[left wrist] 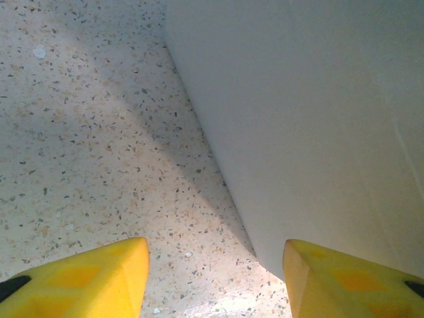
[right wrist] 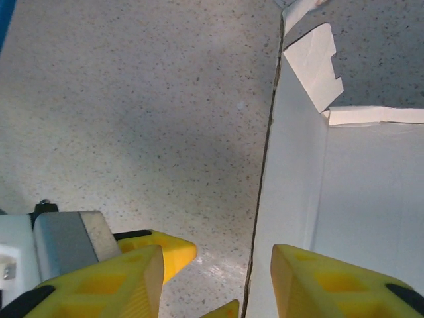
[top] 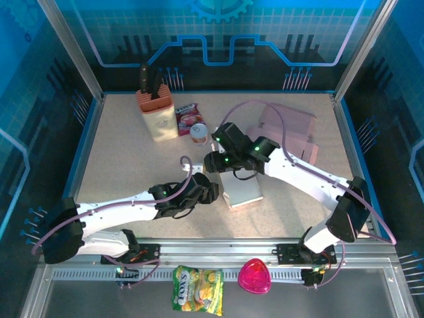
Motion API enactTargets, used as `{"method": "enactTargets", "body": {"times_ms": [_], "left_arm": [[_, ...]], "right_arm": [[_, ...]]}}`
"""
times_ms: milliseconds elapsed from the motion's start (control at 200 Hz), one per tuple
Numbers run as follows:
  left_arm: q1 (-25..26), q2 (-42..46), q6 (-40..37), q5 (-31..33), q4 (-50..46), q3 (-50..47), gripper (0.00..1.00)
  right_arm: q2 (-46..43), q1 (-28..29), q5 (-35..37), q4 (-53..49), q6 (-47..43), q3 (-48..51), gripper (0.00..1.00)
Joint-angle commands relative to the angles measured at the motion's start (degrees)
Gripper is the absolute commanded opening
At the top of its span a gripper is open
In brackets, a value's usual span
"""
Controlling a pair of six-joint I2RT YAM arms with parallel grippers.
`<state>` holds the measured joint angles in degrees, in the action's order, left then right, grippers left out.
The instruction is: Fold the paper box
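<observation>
Centre of worktop (top: 126,169): paper box (top: 244,191), white inside, walls partly raised, loose flap (right wrist: 317,66) at one corner. Left claw (left wrist: 215,246) low at box's left side, yellow fingers (left wrist: 86,281) spread, nothing held; box's outer wall just beside right-hand finger. Right claw (right wrist: 217,250) at box's far-left corner, jaws parted, held well above wall edge, not clamped on it. Far side of worktop: knife block (top: 156,114), snack packet (top: 187,118), can (top: 199,133).
</observation>
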<state>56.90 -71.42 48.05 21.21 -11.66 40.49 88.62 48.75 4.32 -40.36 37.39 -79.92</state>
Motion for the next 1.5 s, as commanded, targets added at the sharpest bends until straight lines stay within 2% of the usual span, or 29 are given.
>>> {"method": "enactTargets", "body": {"times_ms": [0, 450, 595, 725, 1136, 1336, 1396, 1496], "left_arm": [[0.22, 0.45, -1.51, 0.89, 0.21, 2.45, 0.56], [0.22, 1.50, -1.05, 1.30, -0.61, 1.88, 0.56], [0.22, 2.06, -0.17, 1.86, -1.32, 1.01, 0.56], [0.23, 2.57, 0.85, 2.17, -1.13, -0.20, 0.56], [0.23, 7.87, 3.26, 3.16, -2.81, -4.22, 0.57], [0.22, 11.49, 3.85, 3.56, -4.79, -5.67, 0.57], [0.20, 12.51, 3.64, 3.65, -5.44, -5.67, 0.57], [0.23, 13.45, 3.35, 3.84, -6.33, -5.69, 0.57]], "right_arm": [[2.39, 1.89, 4.09, -4.32, -1.09, -3.56, 0.46], [4.30, 3.15, 9.43, -5.96, 1.26, -4.66, 0.41], [0.62, 2.94, 9.57, -3.80, 1.55, -2.59, 0.49], [1.12, 1.93, 9.22, -4.44, 1.37, -3.02, 0.50], [5.41, 1.04, 6.36, -2.20, 1.81, -4.18, 0.43], [7.18, 0.99, 6.75, -1.85, 3.04, -4.35, 0.32], [6.73, 0.98, 7.32, -1.21, 4.31, -3.81, 0.24], [4.89, 1.06, 9.09, 0.56, 7.99, -2.51, 0.02]]}}
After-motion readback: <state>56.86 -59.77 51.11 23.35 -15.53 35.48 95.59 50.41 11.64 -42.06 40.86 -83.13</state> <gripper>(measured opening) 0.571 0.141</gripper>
